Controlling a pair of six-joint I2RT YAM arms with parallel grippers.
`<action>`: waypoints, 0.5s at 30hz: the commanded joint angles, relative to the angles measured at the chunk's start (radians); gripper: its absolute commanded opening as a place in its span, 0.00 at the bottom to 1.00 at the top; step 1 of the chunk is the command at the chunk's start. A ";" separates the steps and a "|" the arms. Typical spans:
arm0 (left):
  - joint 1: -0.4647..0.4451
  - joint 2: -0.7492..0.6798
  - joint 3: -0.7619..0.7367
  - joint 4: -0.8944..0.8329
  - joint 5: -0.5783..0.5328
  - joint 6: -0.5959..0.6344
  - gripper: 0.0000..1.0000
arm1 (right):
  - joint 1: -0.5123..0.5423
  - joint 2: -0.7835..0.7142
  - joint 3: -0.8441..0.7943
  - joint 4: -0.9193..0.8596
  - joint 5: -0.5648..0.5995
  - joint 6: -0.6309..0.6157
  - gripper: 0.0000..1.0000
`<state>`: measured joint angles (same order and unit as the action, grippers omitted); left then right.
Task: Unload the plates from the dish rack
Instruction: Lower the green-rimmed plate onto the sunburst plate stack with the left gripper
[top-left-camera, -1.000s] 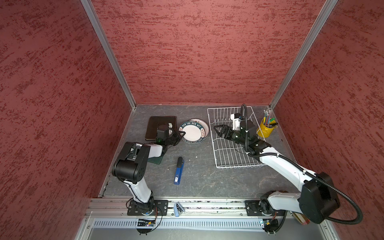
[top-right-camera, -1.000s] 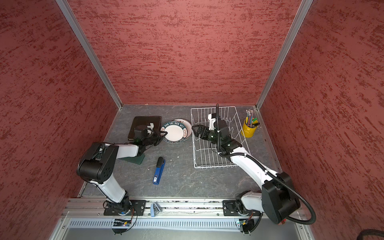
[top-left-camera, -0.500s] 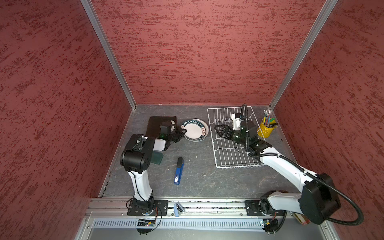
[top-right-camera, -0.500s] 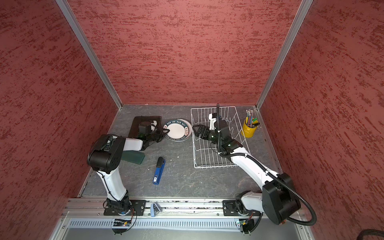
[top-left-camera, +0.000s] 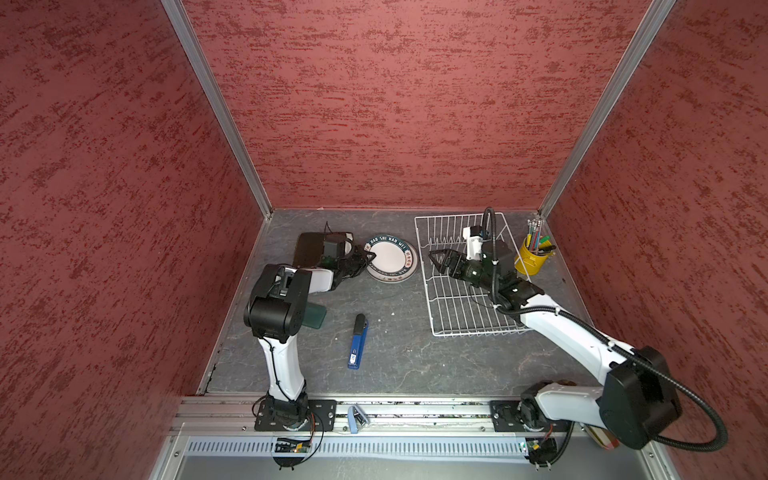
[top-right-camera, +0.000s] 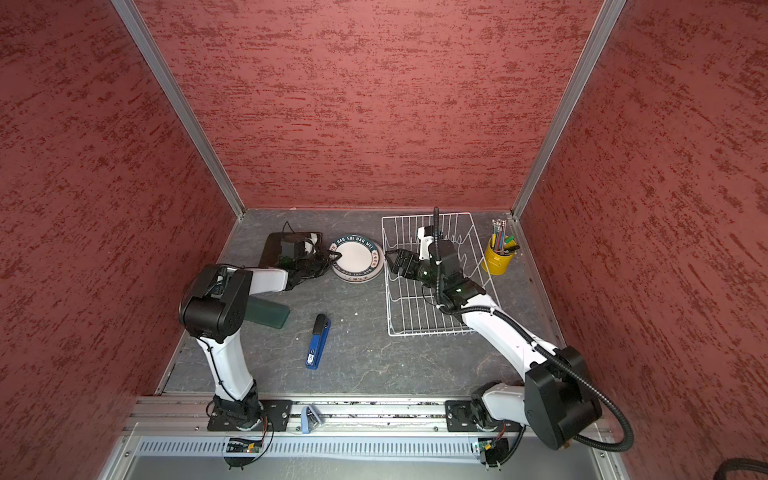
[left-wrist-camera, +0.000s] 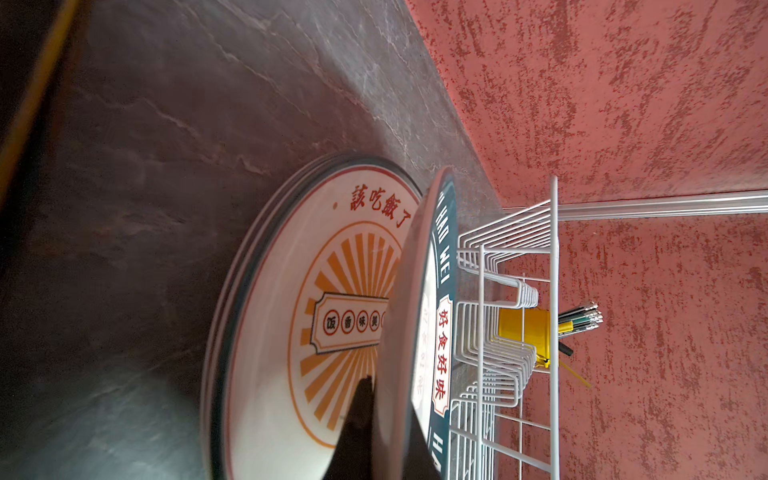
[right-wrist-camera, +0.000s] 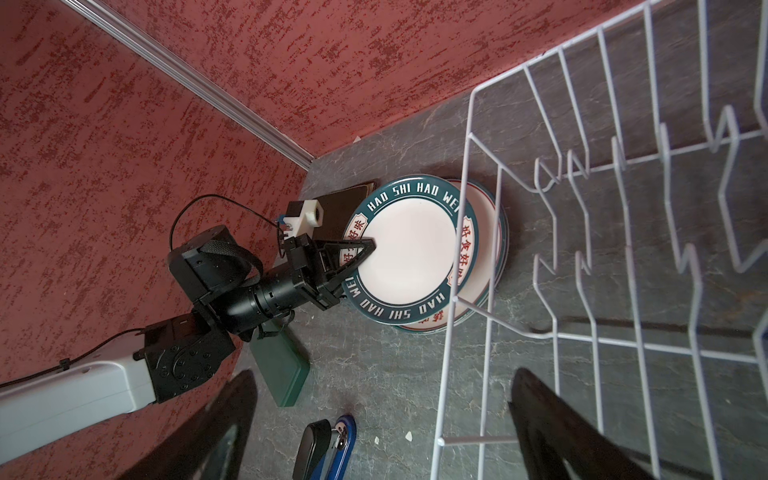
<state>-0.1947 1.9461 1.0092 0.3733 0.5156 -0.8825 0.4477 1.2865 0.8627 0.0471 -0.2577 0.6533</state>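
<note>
My left end effector (top-left-camera: 371, 254) pinched the rim of the lettered plate (top-left-camera: 392, 259), holding it tilted over 2 sunburst plates (left-wrist-camera: 291, 324) on the worktop (top-left-camera: 407, 332), just beside the dish rack (top-left-camera: 457, 316). I judged it best to lower it flat and centred before releasing. Its centre was white, its rim dark teal. My right end effector (top-left-camera: 434, 259) gaped wide over the rack, holding nothing.

My left arm (top-left-camera: 286, 365) and right arm (top-left-camera: 569, 332) had white link shells and black joint housings. A black corrugated conduit (top-right-camera: 436, 232) ran along the right arm. The left arm's black flange (right-wrist-camera: 183, 361) showed a ring of small screws, and its camera mount (right-wrist-camera: 307, 214) was white. The left gripper (right-wrist-camera: 370, 247) had black, triangular, open-frame fingers. The base plates (top-left-camera: 326, 411) were black with bolt heads.
</note>
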 joint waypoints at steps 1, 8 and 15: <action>0.003 0.024 0.039 -0.009 0.017 0.032 0.00 | -0.004 -0.001 0.012 -0.004 0.014 -0.015 0.96; -0.006 0.043 0.058 -0.026 0.020 0.038 0.01 | -0.004 0.001 0.003 -0.003 0.017 -0.016 0.96; -0.016 0.057 0.066 -0.030 0.020 0.036 0.03 | -0.004 0.006 0.004 0.000 0.017 -0.017 0.96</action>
<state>-0.2024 1.9854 1.0451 0.3210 0.5182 -0.8589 0.4477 1.2884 0.8627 0.0471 -0.2573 0.6468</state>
